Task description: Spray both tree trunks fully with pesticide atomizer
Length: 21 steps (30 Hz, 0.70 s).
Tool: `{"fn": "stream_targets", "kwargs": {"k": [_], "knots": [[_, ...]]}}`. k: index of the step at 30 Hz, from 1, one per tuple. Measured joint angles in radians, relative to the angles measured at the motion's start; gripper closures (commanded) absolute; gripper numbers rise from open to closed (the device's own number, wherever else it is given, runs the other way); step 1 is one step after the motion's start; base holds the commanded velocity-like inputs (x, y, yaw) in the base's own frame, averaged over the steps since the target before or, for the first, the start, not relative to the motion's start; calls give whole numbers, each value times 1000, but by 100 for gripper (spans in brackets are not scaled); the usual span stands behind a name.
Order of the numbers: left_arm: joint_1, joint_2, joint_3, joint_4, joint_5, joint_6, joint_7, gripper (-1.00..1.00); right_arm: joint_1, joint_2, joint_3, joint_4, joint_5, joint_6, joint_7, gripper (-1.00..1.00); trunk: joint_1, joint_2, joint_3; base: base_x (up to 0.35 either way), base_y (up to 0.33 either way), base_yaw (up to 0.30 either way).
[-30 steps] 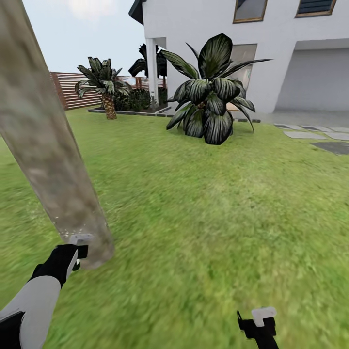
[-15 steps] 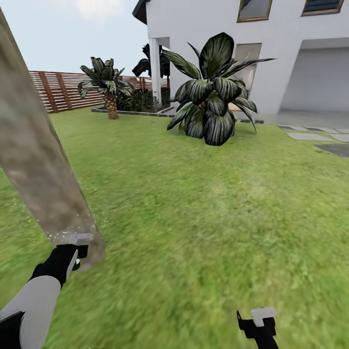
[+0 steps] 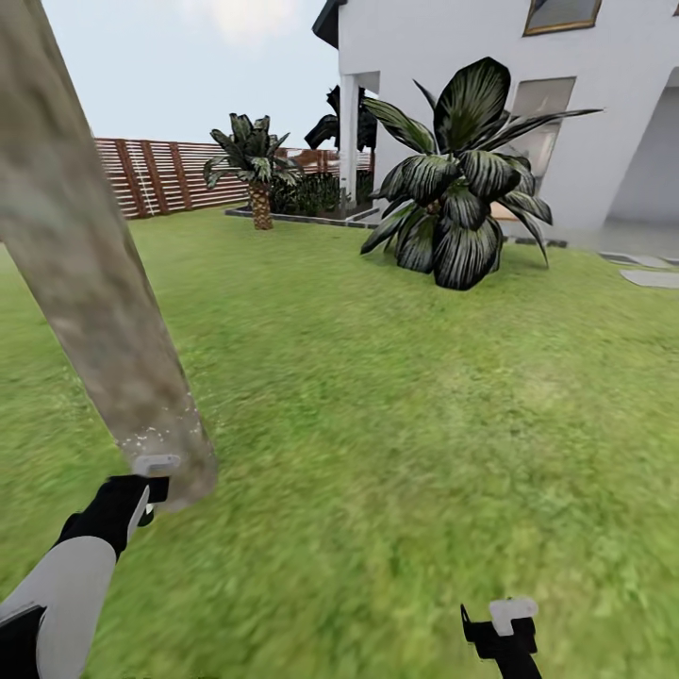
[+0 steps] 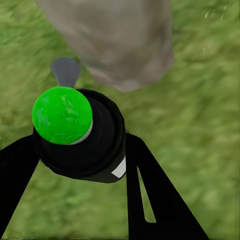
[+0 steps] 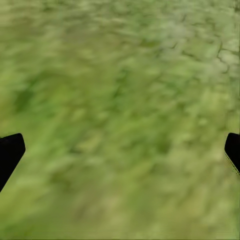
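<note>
At the foot of the near tree trunk (image 3: 94, 283): left claw (image 3: 156, 486) clamped on the pesticide atomizer (image 4: 77, 132), nozzle trunk-ward, pale specks low on bark; right claw (image 3: 500, 630) spread, empty; spraying step, upper bark likely next.

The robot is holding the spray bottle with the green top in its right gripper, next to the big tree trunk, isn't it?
Not quite: it's the left gripper that holds the atomizer with the green top, as the left wrist view shows. The right gripper is open over bare grass. The rest is right: the atomizer is next to the big tree trunk.
</note>
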Motion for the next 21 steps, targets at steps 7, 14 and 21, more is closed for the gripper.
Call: {"fn": "stream_targets", "kwargs": {"k": [7,14,21], "knots": [[0,0,0,0,0,1,0,100,0,0,0,1,0,0,0,-100,0,0,0,61,-117,278],[0,-7,1,1,5,0,-4,100,0,-1,0,0,0,0,0,-100,0,0,0,1,-1,278],[-41,-69,-8,-49,9,4,-17,100,0,-2,0,-1,0,0,0,-100,0,0,0,0,0,242]]}}
